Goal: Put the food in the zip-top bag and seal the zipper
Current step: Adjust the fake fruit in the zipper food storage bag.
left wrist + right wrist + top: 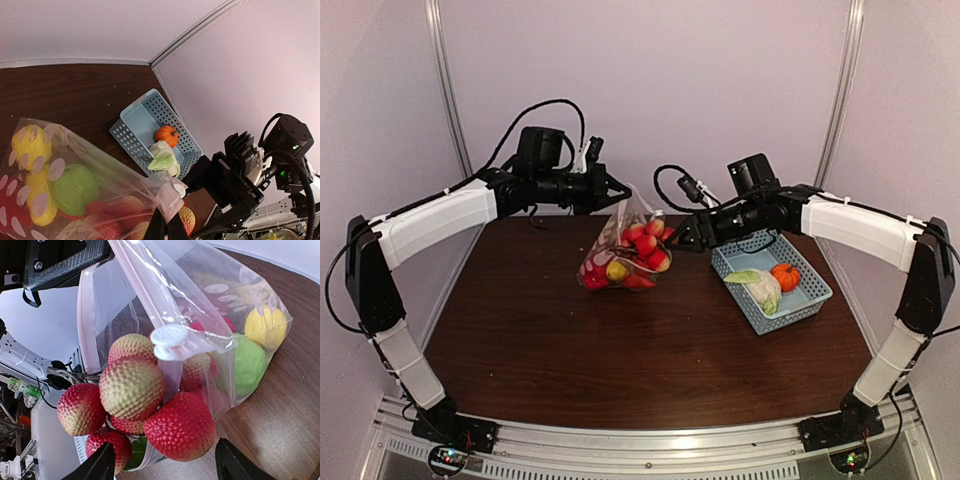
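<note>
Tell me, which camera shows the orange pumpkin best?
The left wrist view: the pumpkin sits close and unblocked in the basket. The top view shows it smaller; the right wrist view misses it.

Zip-top bag (150, 280): clear, glossy plastic film, creased, part printed with flat white dots; white moulded plastic slider (169, 340) on its zipper strip. At the bag's mouth: red-yellow toy lychees (131, 387), pebbled matt skin. Inside the bag: green fruit (249, 362) and yellow fruit (265, 326), smoother plastic. Under the bag: table (620, 340), dark wood-grain, low sheen, finely scratched. Beside the bag: basket (131, 137), light-blue perforated plastic.
</note>
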`<act>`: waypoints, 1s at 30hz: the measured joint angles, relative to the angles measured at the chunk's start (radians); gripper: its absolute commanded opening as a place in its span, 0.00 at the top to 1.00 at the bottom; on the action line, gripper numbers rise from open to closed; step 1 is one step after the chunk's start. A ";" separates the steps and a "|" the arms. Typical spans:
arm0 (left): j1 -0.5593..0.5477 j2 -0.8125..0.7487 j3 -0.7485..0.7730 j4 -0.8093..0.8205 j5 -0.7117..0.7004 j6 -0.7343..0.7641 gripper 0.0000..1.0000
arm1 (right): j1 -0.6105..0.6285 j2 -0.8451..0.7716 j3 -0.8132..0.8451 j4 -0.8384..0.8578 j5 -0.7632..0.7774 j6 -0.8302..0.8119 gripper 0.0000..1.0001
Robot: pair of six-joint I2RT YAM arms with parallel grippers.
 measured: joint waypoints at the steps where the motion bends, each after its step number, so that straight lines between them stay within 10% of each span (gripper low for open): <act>1: 0.000 -0.001 -0.004 -0.001 0.001 -0.001 1.00 | 0.000 0.002 0.001 0.003 0.002 0.001 0.27; 12: 0.000 -0.002 -0.036 0.029 0.014 -0.018 1.00 | 0.002 0.101 0.032 0.061 -0.119 0.018 0.61; 20: -0.001 -0.002 -0.055 0.060 0.029 -0.028 1.00 | 0.038 0.095 0.166 0.027 -0.132 -0.055 0.59; 30: -0.006 -0.002 -0.053 0.057 0.045 -0.027 1.00 | 0.089 0.172 0.310 -0.117 0.122 -0.122 0.29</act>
